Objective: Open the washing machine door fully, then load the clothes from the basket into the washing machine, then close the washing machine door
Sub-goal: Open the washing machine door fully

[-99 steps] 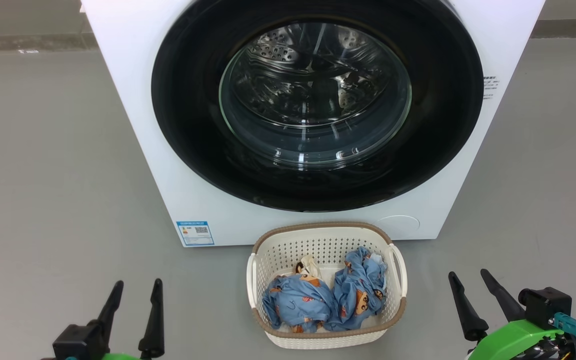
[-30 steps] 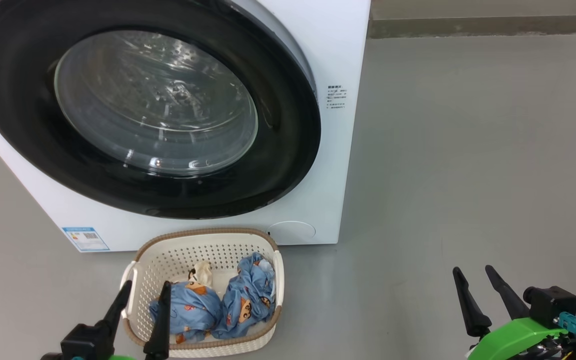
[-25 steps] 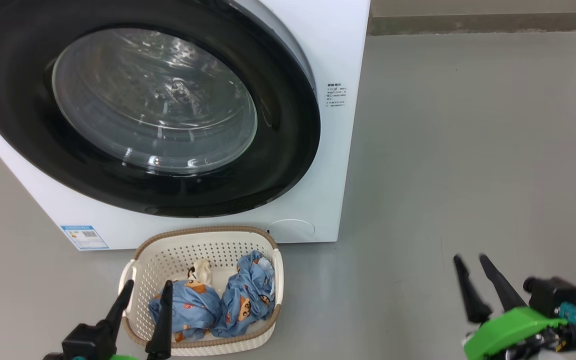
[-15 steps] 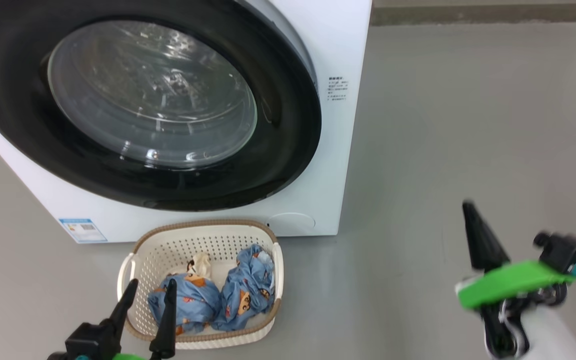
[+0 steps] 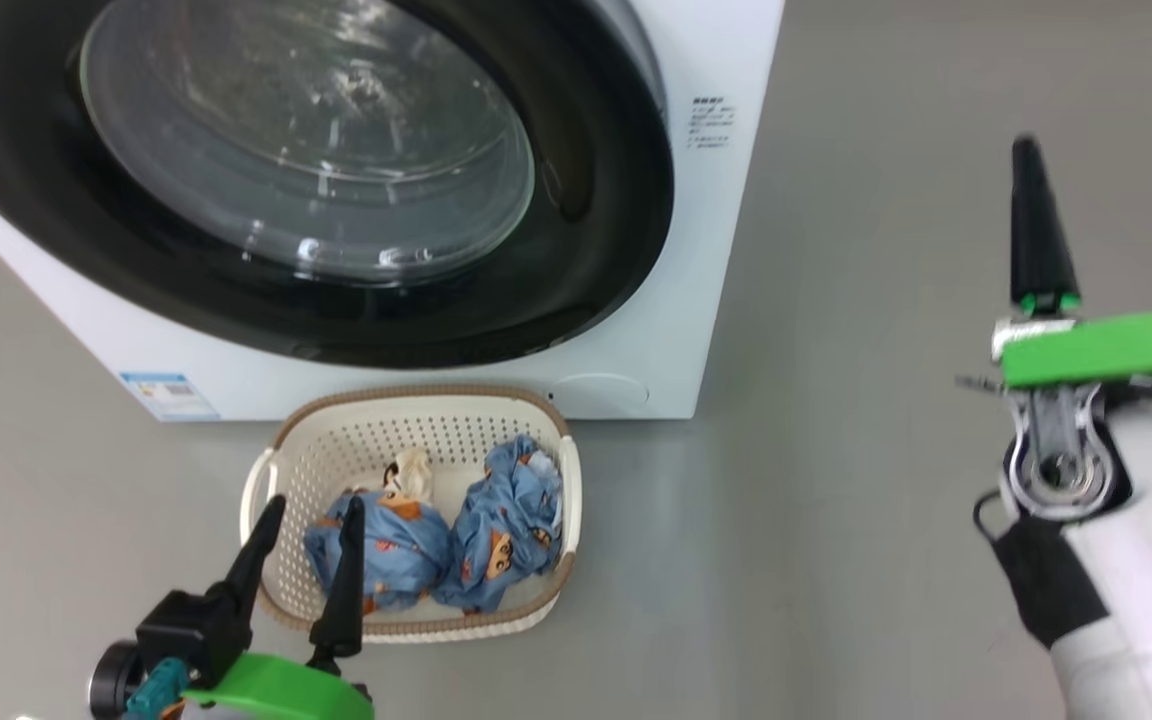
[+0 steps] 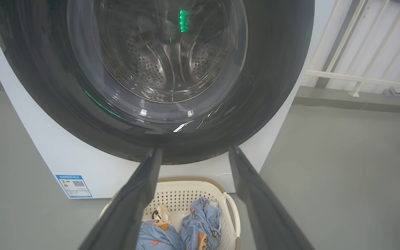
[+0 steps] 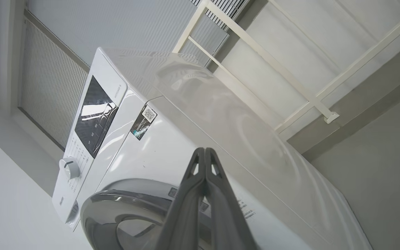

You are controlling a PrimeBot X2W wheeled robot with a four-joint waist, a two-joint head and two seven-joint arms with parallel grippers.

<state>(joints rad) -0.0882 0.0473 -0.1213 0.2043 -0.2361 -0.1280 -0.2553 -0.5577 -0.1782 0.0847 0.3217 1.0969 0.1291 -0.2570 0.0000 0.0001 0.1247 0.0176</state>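
The washing machine (image 5: 726,250) stands at the upper left, and its black-rimmed, glass-centred door (image 5: 306,140) stands slightly ajar from its front. The cream basket (image 5: 414,395) sits on the floor just before it and holds the blue printed clothes (image 5: 456,530) and a cream piece (image 5: 408,470). My left gripper (image 5: 314,505) is open and empty at the basket's near left rim. In the left wrist view the door (image 6: 273,86) and basket (image 6: 193,181) lie beyond its spread fingers (image 6: 141,194). My right gripper (image 5: 1026,150) is shut on nothing, raised to the right of the machine. Its shut fingers (image 7: 205,194) point past the door's rim (image 7: 116,205).
Bare grey floor (image 5: 836,500) spreads between the machine and my right arm. A blue label (image 5: 168,395) is stuck low on the machine's front. A control panel and knob (image 7: 69,168) sit on the machine's front above the door. A white railing (image 6: 359,80) runs along the wall behind.
My right gripper has shut and swung up from the lower right to beside the machine, its wrist rolled over. The head camera has tipped down. My left gripper stays open by the basket.
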